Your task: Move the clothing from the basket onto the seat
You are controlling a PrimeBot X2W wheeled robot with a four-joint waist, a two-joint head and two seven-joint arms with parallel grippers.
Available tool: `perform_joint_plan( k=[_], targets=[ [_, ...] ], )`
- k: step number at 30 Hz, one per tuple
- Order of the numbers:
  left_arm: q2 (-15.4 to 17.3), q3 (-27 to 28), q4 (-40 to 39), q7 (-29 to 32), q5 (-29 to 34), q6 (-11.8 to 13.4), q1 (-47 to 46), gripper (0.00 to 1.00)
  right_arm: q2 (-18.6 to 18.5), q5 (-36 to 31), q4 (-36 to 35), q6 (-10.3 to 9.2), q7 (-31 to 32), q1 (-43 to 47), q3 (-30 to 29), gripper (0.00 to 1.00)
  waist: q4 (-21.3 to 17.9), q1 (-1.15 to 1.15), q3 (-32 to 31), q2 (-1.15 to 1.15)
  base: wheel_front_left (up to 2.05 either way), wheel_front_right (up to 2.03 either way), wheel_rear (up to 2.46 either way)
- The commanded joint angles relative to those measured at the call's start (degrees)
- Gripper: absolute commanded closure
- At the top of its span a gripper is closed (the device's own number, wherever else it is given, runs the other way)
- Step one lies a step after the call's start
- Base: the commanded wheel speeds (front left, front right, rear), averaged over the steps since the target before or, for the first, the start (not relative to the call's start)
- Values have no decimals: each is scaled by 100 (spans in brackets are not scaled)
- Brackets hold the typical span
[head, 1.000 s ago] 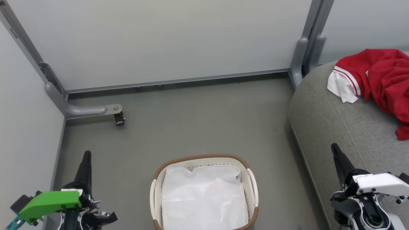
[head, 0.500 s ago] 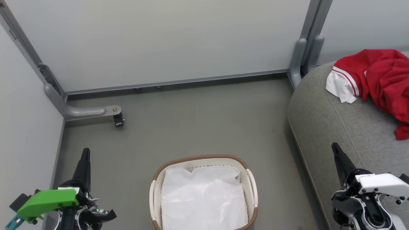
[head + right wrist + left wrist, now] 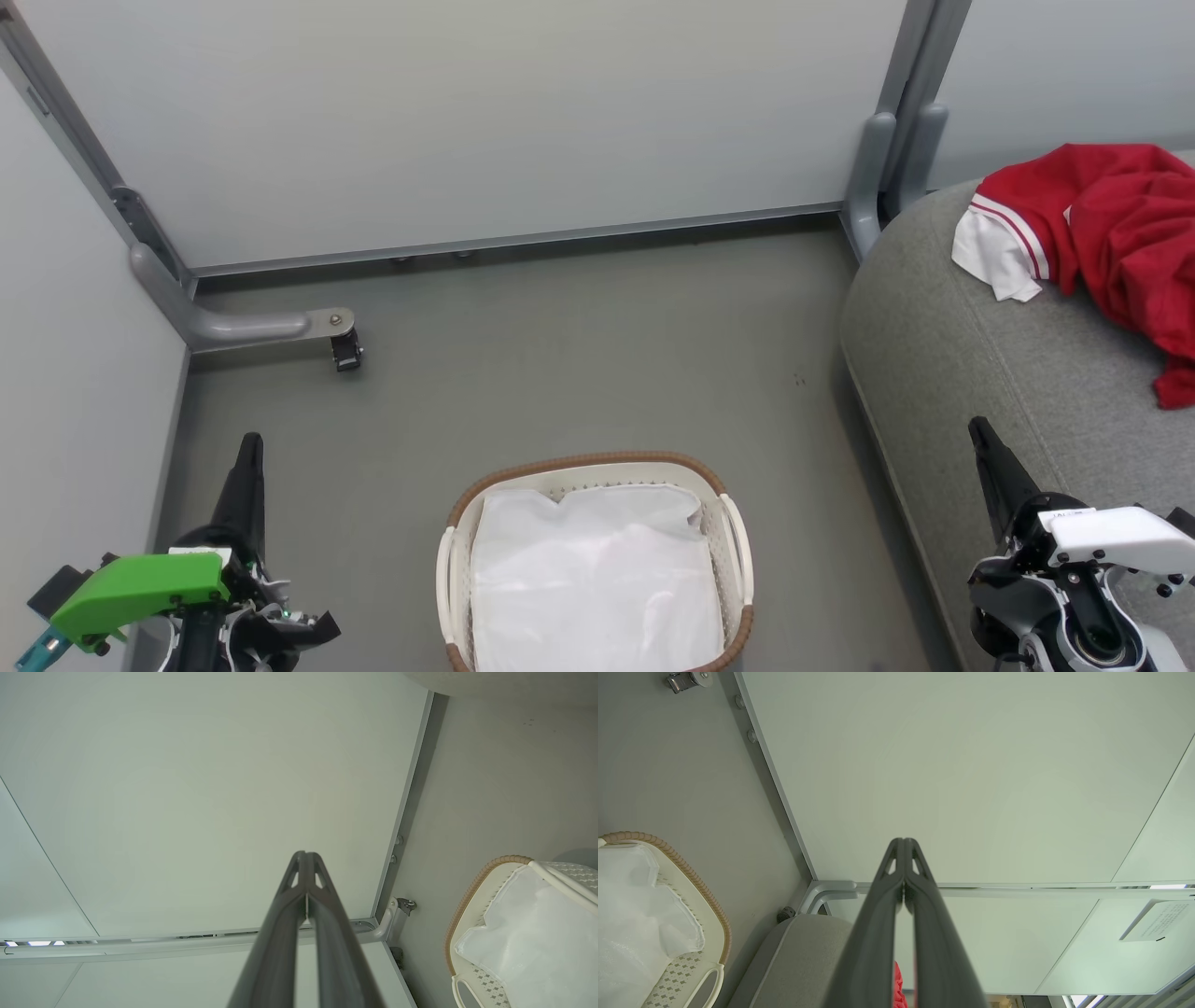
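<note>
Red clothing with a white red-striped cuff lies bunched on the grey seat at the right. A sliver of red clothing peeks between the fingers in the left wrist view. The white basket with its brown rim stands on the floor at bottom centre and holds a white liner sheet. My left gripper is shut and empty, left of the basket. Near the seat's front edge my right gripper is shut and empty too.
Pale partition walls close the back and left. A grey bracket with a small caster juts onto the floor at the left. A grey post stands by the seat's back corner. Grey floor lies between basket and wall.
The head view has shifted very slightly since a second ago. Neither gripper nor the clothing has moved.
</note>
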Motion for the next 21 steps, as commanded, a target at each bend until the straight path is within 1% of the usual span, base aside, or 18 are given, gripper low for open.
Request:
perform_joint_plan(
  k=[1, 21],
  targets=[
    [13, 31, -5, 17, 29, -25, -52, 100, -34, 22, -24, 0, 16, 24, -8, 100, 0, 0, 0, 0, 0, 0, 0],
    [1, 49, -4, 38, 44, -25, -55, 100, -34, 22, -23, 0, 16, 24, -8, 100, 0, 0, 0, 0, 0, 0, 0]
  ],
)
